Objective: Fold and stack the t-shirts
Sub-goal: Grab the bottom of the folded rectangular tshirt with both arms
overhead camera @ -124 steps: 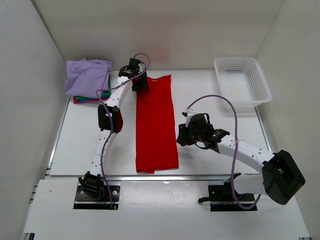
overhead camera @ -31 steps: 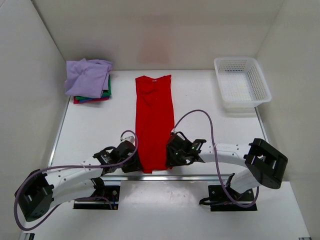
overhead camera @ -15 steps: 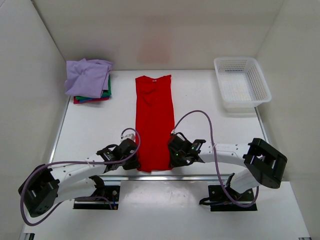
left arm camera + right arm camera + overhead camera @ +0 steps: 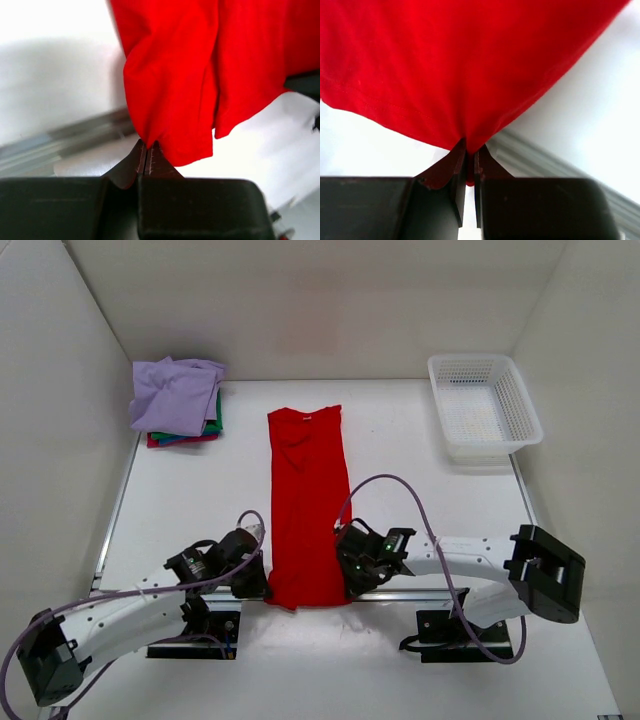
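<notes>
- The left gripper (image 4: 146, 150) is clamped tight on the near-left hem corner of the red t-shirt (image 4: 170, 100). The right gripper (image 4: 470, 152) pinches the near-right corner.
- The cloth looks light and limp, bunching at each pinch. The hem corners suit it, held level and taut.
- The shirt lies lengthwise mid-counter (image 4: 430, 510), its hem over the near edge.
- In the last half second it has slid nearward, its collar leaving the far edge.

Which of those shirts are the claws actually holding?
The long red shirt in the middle: the left claw and right claw pinch its near hem. The others sit folded in a far-left pile, lavender on top.
</notes>
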`<state>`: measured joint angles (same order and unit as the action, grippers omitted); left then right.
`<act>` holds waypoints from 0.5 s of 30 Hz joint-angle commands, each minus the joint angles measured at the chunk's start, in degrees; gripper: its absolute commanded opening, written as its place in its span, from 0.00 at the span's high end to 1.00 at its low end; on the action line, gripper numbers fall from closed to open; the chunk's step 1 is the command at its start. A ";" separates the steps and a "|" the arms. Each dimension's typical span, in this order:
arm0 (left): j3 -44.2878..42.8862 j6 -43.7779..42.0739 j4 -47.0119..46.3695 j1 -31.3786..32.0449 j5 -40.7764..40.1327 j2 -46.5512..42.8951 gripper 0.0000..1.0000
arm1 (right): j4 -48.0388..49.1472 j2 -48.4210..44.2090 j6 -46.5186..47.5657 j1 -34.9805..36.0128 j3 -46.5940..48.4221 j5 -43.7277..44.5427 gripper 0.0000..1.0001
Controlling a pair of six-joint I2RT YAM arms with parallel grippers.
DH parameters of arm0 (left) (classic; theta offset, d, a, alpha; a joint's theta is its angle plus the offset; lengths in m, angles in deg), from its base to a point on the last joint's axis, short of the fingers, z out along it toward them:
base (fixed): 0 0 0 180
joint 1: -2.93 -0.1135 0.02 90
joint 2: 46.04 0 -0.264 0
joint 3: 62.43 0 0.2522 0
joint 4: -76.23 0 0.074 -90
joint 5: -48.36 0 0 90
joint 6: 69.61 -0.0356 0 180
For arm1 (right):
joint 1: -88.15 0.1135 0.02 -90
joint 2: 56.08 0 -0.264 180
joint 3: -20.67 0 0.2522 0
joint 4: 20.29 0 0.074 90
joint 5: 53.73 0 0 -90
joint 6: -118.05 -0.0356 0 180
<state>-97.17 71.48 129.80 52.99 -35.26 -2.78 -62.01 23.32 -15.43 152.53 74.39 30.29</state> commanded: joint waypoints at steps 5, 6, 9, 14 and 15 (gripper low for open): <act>-4.24 -3.35 10.63 -2.94 4.26 -6.35 1.00 | -7.45 -9.15 -0.20 1.98 -0.50 -1.49 1.00; -5.91 -3.71 10.72 -3.30 4.09 -5.13 1.00 | -6.93 -9.61 -0.11 1.80 0.28 -1.93 0.99; -9.95 -4.51 10.46 -3.83 3.30 -2.58 1.00 | -6.75 -12.16 1.55 -1.44 0.81 -4.30 1.00; -13.22 -8.19 9.32 -8.38 3.64 1.47 1.00 | -9.03 -10.76 6.38 -8.03 3.35 -6.41 1.00; -14.26 -8.81 9.32 -9.01 3.82 2.08 1.00 | -9.38 -10.40 7.70 -9.61 3.97 -7.20 1.00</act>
<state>-108.79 66.30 137.87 46.96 -31.24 -1.64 -67.83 12.48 -12.35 145.75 75.20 24.87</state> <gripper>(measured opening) 0.025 0.053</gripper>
